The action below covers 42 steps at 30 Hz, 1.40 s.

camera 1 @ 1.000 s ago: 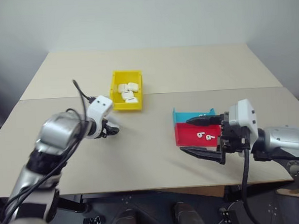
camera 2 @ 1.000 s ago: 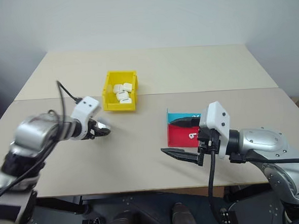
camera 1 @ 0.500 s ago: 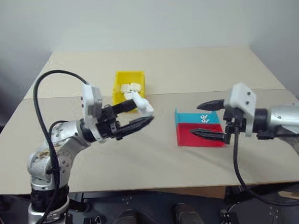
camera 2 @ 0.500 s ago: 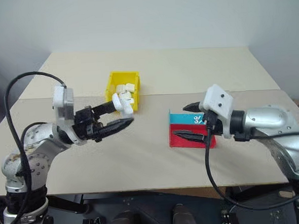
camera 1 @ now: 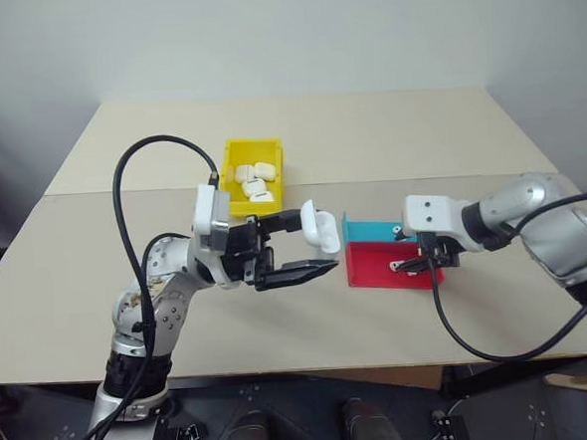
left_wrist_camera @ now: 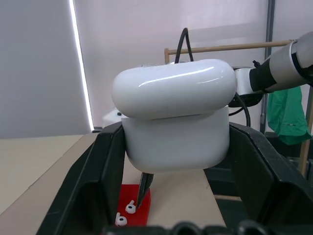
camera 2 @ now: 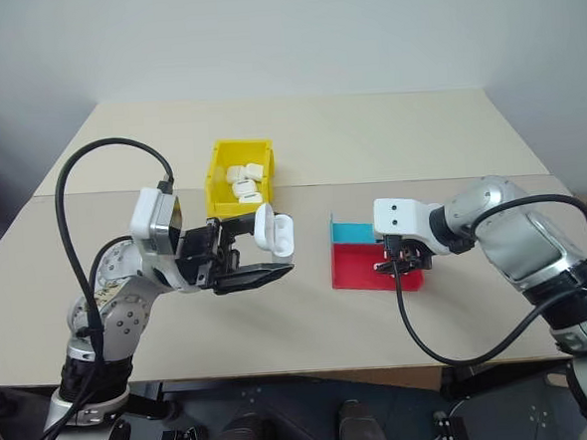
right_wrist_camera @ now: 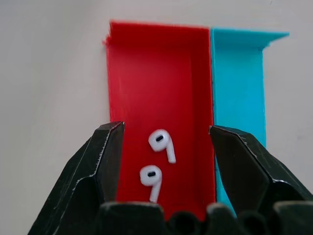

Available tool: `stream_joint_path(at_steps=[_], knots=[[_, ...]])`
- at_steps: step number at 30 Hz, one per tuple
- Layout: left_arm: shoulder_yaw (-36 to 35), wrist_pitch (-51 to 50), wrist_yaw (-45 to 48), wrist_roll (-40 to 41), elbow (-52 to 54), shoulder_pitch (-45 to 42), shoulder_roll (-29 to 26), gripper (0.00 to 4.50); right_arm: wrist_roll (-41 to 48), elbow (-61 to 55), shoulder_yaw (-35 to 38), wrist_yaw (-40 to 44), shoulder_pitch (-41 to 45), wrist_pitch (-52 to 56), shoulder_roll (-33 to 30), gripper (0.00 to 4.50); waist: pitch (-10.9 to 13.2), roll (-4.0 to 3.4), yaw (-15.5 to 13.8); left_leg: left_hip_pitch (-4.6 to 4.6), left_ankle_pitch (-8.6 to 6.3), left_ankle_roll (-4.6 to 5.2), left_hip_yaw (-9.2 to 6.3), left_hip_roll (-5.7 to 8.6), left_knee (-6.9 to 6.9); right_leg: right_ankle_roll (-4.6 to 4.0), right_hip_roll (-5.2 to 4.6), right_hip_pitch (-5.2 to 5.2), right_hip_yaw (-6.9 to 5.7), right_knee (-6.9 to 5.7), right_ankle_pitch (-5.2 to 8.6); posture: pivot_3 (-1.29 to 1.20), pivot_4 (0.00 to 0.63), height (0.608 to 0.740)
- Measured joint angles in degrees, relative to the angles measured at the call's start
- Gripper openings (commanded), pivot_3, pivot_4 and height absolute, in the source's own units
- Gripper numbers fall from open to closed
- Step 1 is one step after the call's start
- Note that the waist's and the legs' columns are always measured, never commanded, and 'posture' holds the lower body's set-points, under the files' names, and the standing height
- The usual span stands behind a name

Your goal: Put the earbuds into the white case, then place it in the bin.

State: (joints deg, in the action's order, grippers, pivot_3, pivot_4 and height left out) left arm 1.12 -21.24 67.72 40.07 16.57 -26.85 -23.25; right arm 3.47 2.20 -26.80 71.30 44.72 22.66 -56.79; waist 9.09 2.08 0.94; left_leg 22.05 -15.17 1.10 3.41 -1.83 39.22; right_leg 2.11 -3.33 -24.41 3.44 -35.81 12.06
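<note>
1. While clamped between the left gripper (left_wrist_camera: pixel 173 196) fingers, the case (left_wrist_camera: pixel 173 115) hangs above the table (camera 1: pixel 280 321) (lid open).
2. Right gripper (right_wrist_camera: pixel 164 161), fingers apart, straddles two earbuds (right_wrist_camera: pixel 157 165) in the red tray (right_wrist_camera: pixel 156 73).
3. Bin (camera 1: pixel 232 159) holds other cases.

wall (camera 1: pixel 282 31): plain pale | table (camera 1: pixel 368 126): beige | window blinds (left_wrist_camera: pixel 146 39), perhaps

My left gripper (left_wrist_camera: pixel 173 147) is clamped on the white case (left_wrist_camera: pixel 173 115), glossy and rounded, lifted above the table with its hinged lid ajar. The two earbuds (right_wrist_camera: pixel 156 166), tiny and white-stemmed, lie side by side in the red tray section. The yellow bin (camera 1: pixel 233 176) holds several white cases.
</note>
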Motion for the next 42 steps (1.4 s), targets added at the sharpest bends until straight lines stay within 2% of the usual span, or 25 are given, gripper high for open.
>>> stream_joint_path(at_steps=[7,12,15,19,28,33,37,40,42], knots=[[0.1,1.2,-0.6,0.1,0.9,1.1,-0.2,2.85,-8.4,13.5,-3.3,4.5,4.6,-11.3,6.2,3.24,0.0,0.0,0.0,-0.01,0.0,0.0,-0.01,-0.02,0.0,-0.01,0.01,0.0,0.0,-0.02,-0.01,0.0,0.15,0.74],[0.1,1.3,-2.2,0.3,2.4,2.5,-0.3,2.85,-12.5,18.2,-4.2,6.1,5.2,-16.5,8.1,3.24,0.0,0.0,0.0,0.0,0.0,0.0,0.0,-0.02,0.0,-0.01,-0.01,0.0,0.0,-0.02,-0.01,0.0,0.15,0.74],[0.1,1.3,-3.3,0.5,3.3,2.7,-0.3,2.85,-13.9,21.1,-4.2,6.8,5.4,-17.8,9.6,2.64,0.0,-0.01,-0.1,-0.05,0.0,-0.01,-0.01,-0.02,0.0,-0.02,0.0,0.02,0.0,-0.05,-0.01,0.0,0.15,0.74],[0.1,1.3,-3.9,0.5,3.9,2.8,-0.4,2.85,-15.8,23.4,-4.1,6.8,6.3,-19.6,10.8,1.42,0.0,-0.01,0.1,-0.09,0.0,-0.01,-0.01,-0.03,0.0,-0.03,0.01,0.04,0.0,-0.06,-0.02,0.0,0.15,0.74],[0.1,1.3,-4.5,0.6,4.0,2.8,-1.2,2.85,-17.6,23.4,-3.1,7.7,6.2,-20.2,11.4,1.42,0.0,-0.01,0.0,-0.1,0.0,-0.01,-0.01,-0.02,0.0,-0.03,0.0,0.07,0.0,-0.06,-0.02,0.0,0.15,0.74],[0.1,1.3,-4.5,0.8,3.9,2.8,-1.2,2.85,-11.2,16.8,3.6,9.3,4.4,-11.9,11.2,1.42,0.0,-0.02,0.0,-0.03,0.0,-0.01,-0.05,-0.03,0.0,-0.03,0.0,0.0,0.0,-0.06,-0.02,0.0,0.15,0.74],[0.2,1.2,-4.6,0.9,3.7,2.2,-0.7,2.85,3.5,2.2,17.9,10.0,3.2,5.2,9.6,1.42,0.0,-0.03,-0.3,-0.01,0.0,-0.01,-0.27,-0.06,0.0,-0.03,0.0,0.02,-0.06,-0.06,-0.02,0.0,0.15,0.74],[0.2,1.1,-4.5,1.3,2.9,1.4,-0.4,2.85,12.5,-8.5,27.3,8.9,-1.5,13.9,7.5,1.42,0.0,-0.03,-0.9,0.01,0.0,-0.01,-0.32,-0.04,0.0,-0.03,-0.04,0.16,-0.26,0.05,-0.02,0.0,0.15,0.74],[0.1,1.0,-4.3,1.6,2.5,1.2,-0.5,2.85,13.9,-11.4,28.8,8.1,-4.0,15.2,6.4,1.42,0.0,-0.02,-1.0,0.01,0.0,-0.01,-0.3,-0.02,0.0,-0.03,-0.06,0.16,-0.25,0.06,-0.02,0.0,0.15,0.74]])
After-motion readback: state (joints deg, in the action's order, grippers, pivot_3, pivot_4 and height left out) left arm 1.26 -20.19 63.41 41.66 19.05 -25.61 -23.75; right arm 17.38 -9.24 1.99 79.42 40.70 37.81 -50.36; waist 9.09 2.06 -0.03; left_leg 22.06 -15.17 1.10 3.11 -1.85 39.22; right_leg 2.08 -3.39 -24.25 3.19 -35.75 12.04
